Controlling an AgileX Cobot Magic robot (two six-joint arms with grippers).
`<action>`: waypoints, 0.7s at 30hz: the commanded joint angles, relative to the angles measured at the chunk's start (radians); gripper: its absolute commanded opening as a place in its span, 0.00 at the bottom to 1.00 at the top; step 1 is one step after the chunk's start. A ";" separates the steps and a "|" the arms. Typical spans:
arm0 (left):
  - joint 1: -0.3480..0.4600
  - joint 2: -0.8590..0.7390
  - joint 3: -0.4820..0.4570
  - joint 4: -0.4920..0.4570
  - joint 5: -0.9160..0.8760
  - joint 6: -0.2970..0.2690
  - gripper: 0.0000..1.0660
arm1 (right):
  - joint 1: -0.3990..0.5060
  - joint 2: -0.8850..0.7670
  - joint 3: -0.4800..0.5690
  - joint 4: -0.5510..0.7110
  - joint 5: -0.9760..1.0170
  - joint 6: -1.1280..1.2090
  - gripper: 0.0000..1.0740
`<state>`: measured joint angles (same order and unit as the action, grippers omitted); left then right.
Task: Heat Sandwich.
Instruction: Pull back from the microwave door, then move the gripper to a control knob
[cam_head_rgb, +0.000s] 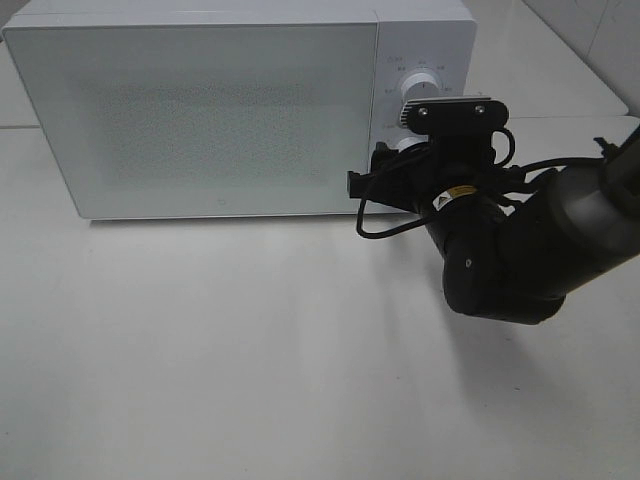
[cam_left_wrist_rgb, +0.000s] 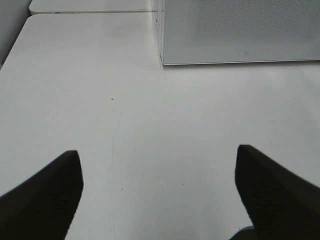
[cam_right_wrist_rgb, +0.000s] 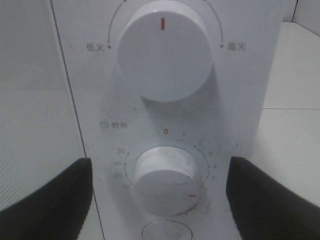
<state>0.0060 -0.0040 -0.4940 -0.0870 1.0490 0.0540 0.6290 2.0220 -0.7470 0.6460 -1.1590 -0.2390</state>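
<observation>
On the white table (cam_head_rgb: 250, 350), the right gripper (cam_right_wrist_rgb: 160, 161) holds its fingers wide either side of the closed microwave (cam_head_rgb: 200, 110) timer knob (cam_right_wrist_rgb: 165, 180), not touching it, and the left gripper (cam_left_wrist_rgb: 157, 152) stands equally wide above the table.

Microwave (cam_head_rgb: 200, 110) blocks the table (cam_head_rgb: 250, 380) rear; right arm (cam_head_rgb: 520, 250) crowds its control panel (cam_right_wrist_rgb: 240, 100); table front lies open.

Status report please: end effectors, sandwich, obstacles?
Left end effector open, empty, over white table. Right end effector open, astride round white timer dial of white box-shaped microwave. Door shut; sandwich not visible. No obstacle seen.
</observation>
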 joint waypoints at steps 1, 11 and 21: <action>-0.006 -0.022 0.003 0.004 -0.013 -0.002 0.72 | 0.002 0.019 -0.024 0.000 -0.014 -0.029 0.67; -0.006 -0.022 0.003 0.004 -0.013 -0.003 0.72 | 0.000 0.052 -0.044 0.005 -0.027 -0.029 0.65; -0.006 -0.022 0.003 0.004 -0.013 -0.003 0.72 | 0.000 0.053 -0.044 0.022 -0.028 -0.029 0.63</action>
<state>0.0060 -0.0040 -0.4940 -0.0820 1.0490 0.0540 0.6290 2.0720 -0.7830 0.6640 -1.1790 -0.2600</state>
